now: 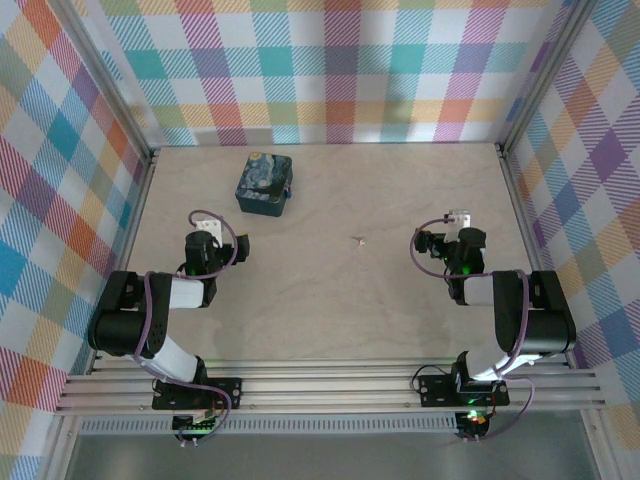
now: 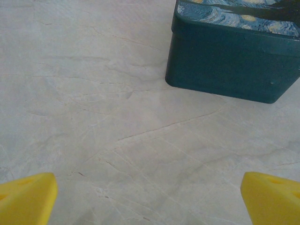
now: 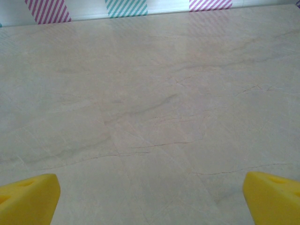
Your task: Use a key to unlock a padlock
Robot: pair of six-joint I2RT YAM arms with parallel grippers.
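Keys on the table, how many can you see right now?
1. The key lies by itself on the table, right of the padlock and nearer the front edge. It is tiny; another could be hidden behind the padlock.

Black-and-white arms point(image 1: 172, 294), purple cables point(image 1: 524, 320), yellow end effector fingertips point(image 2: 28, 199)

- We count one padlock point(image 1: 264, 185).
- We count one key point(image 1: 359, 240).
- We count two arms: left arm point(image 1: 175, 293), right arm point(image 1: 497, 290).
- We count one worktop point(image 1: 330, 310).
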